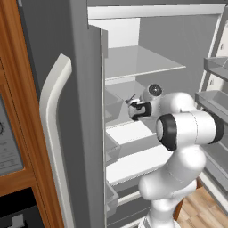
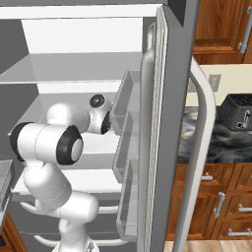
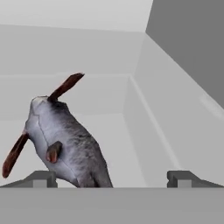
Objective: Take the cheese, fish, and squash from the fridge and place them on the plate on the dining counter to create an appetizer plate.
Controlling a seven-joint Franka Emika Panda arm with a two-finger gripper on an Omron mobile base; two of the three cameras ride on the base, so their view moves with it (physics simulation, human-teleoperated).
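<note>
The fish, grey and mottled with reddish-brown fins, lies on a see-through grey shelf inside the fridge. A long thin fin rises from its upper end, another slants off its lower left side, and a small one sits on its flank. The end effector stands wide open, one fingertip just left of the fish's near end and the other well to its right. Beyond the fish, the shelf meets the pale back wall; to its right the fridge's side wall runs darker grey.
</note>
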